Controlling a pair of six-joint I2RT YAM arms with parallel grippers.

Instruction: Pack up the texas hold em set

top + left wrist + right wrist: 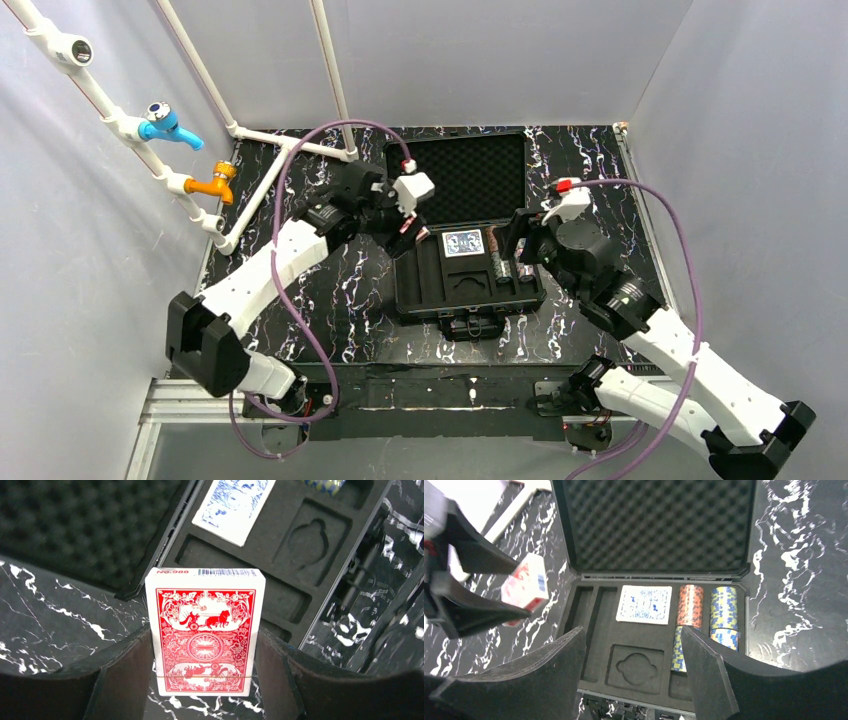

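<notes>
Case (pixel 428 290) is lying open; we're gripping the red deck (pixel 205 630) in our left gripper (pixel 204 647) at its 9 o'clock, right gripper (pixel 633 632) gaping wide, empty.

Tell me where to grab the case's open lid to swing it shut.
Take the lid by the middle of its far long rim, coming from the far side and above. It lies open flat, foam up, hinged to the tray along its near edge, so the far rim is the free one. It seems to rest on the table, so hooking the rim probably beats pinching.
</notes>
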